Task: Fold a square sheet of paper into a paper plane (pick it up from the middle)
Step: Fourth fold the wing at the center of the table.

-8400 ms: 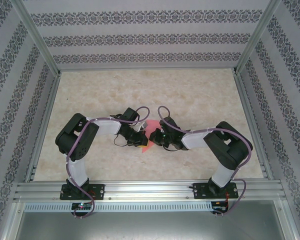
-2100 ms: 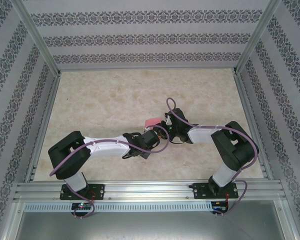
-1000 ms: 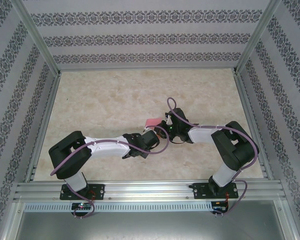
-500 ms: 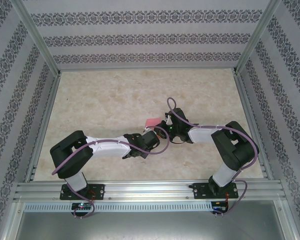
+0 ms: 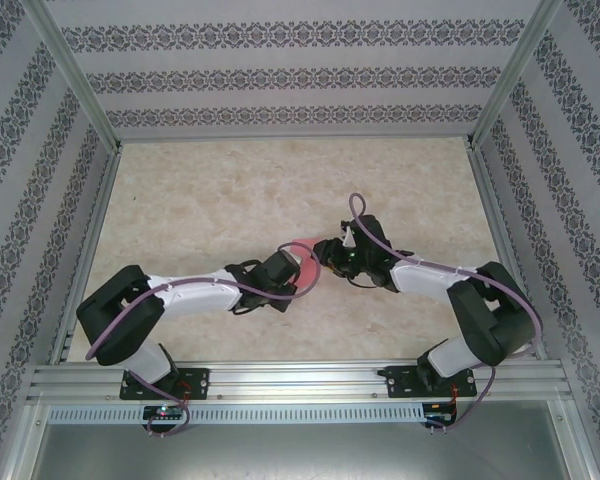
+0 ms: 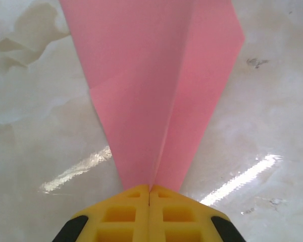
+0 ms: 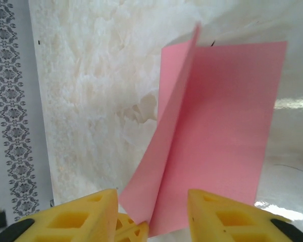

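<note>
Where the two arms meet near the middle of the table [image 5: 210,190], the paper plane [image 6: 156,85] shows as a pink creased dart with a centre ridge. The left hand [image 6: 149,194] is pinching its narrow tip, yellow fingers pressed together. The right hand [image 7: 151,207] is spread, one finger either side of the same end of the paper.

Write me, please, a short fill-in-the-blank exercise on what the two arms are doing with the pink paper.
The paper plane is ___ in colour.
The left fingers are ___ on its narrow tip.
The right fingers stand ___, with the paper's edge between them.

Missing words: pink; closed; open.
</note>
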Controlling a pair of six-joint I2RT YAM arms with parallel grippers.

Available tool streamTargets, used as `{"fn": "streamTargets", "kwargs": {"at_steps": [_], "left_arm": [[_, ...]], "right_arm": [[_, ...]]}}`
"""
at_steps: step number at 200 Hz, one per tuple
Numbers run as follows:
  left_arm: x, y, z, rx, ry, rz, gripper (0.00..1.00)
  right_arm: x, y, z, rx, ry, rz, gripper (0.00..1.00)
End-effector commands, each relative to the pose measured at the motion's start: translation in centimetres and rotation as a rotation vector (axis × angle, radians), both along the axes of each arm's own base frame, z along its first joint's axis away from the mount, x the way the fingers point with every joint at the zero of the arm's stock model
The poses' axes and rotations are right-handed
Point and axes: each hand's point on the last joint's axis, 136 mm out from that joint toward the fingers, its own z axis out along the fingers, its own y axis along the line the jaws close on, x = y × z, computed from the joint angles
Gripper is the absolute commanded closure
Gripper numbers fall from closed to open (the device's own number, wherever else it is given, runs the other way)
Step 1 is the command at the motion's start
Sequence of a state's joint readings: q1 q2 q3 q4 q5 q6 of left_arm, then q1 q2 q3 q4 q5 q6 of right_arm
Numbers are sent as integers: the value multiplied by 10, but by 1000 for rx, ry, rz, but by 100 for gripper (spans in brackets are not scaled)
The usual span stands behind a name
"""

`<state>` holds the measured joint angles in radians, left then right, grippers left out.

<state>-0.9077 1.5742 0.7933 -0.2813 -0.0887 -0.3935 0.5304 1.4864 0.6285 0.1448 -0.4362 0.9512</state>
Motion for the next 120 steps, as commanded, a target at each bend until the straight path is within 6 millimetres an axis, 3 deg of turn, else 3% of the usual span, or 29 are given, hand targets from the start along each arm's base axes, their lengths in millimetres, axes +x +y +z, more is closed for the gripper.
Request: {"fn": "streamTargets", "kwargs": {"at_steps": [1, 47, 80, 120], "left_arm": [[0, -19, 13, -192, 56, -29, 99], [3, -16, 9, -334, 163, -4, 99], [3, -16, 4, -394, 228, 3, 99], [8, -9, -1, -448, 279, 50, 98]], "right_arm": [[1, -9, 8, -18, -53, -19, 56], [-3, 7, 20, 23, -93, 44, 62], [-5, 29, 18, 34, -93, 100, 74], [-1, 54, 10, 44, -80, 140, 79]]}}
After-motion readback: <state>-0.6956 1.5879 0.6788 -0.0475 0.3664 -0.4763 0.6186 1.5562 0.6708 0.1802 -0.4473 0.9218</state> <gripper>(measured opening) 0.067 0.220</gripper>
